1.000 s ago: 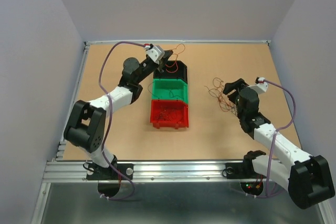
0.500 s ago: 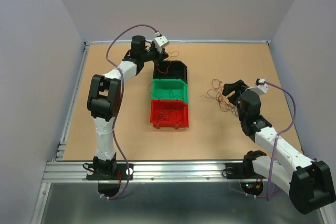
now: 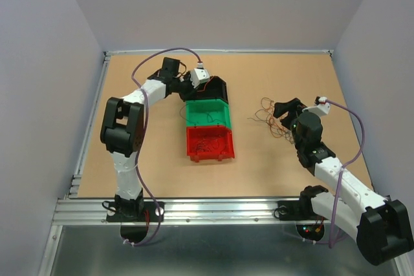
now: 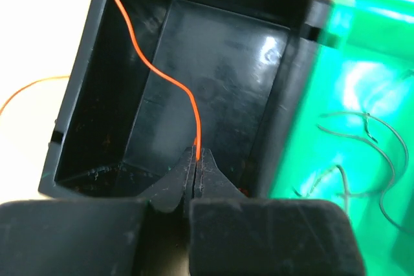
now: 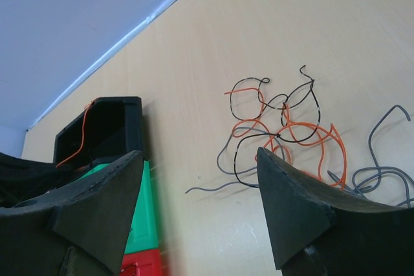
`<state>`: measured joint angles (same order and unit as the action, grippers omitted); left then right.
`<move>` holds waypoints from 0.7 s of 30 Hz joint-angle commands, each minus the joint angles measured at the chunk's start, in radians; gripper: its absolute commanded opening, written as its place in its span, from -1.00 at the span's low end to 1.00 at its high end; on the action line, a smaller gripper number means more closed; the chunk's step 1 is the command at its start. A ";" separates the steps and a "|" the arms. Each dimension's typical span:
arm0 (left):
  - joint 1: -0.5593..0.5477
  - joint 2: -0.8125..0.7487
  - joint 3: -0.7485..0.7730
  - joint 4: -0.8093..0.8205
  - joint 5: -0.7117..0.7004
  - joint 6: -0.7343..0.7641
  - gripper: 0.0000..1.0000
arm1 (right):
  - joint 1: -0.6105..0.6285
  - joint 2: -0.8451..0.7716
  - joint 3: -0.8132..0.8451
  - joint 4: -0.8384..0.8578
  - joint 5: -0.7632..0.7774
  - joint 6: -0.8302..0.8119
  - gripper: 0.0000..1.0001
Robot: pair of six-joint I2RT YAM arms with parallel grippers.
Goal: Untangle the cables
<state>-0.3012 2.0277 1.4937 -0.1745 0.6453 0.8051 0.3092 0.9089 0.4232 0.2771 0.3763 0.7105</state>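
A tangle of thin orange, black and grey cables [image 3: 270, 116] lies on the table right of the bins; it also shows in the right wrist view [image 5: 291, 130]. My left gripper [image 4: 196, 154] is shut on one orange cable [image 4: 165, 72], which runs up over the black bin [image 4: 213, 56]. In the top view the left gripper [image 3: 203, 85] is over the black bin [image 3: 220, 84]. My right gripper [image 5: 200, 159] is open and empty, close to the tangle; it sits in the top view [image 3: 286, 109] at the tangle's right side.
A green bin [image 3: 208, 114] holding grey wires and a red bin [image 3: 208, 141] holding thin wires stand in a row in front of the black bin. The table has a raised rim [image 3: 220, 51] at the back and walls on both sides.
My left gripper has moved from behind the black bin down to over it, with the orange cable held. The bins have shifted slightly. The right arm has barely moved.
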 commanded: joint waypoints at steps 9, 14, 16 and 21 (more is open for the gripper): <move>-0.016 -0.293 -0.121 0.199 0.025 0.008 -1.00 | 0.005 -0.002 -0.026 0.074 -0.043 -0.017 0.52; -0.016 -0.354 -0.150 0.253 0.065 -0.001 -1.00 | 0.005 0.005 -0.026 0.079 -0.059 -0.017 0.52; -0.018 -0.363 -0.151 0.251 0.074 -0.006 -1.00 | 0.005 0.008 -0.024 0.082 -0.062 -0.017 0.52; -0.019 -0.380 -0.164 0.254 0.074 0.003 -1.00 | 0.005 0.015 -0.023 0.083 -0.071 -0.019 0.52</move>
<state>-0.3141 1.7054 1.3491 0.0368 0.6895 0.8078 0.3092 0.9218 0.4232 0.3038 0.3187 0.7090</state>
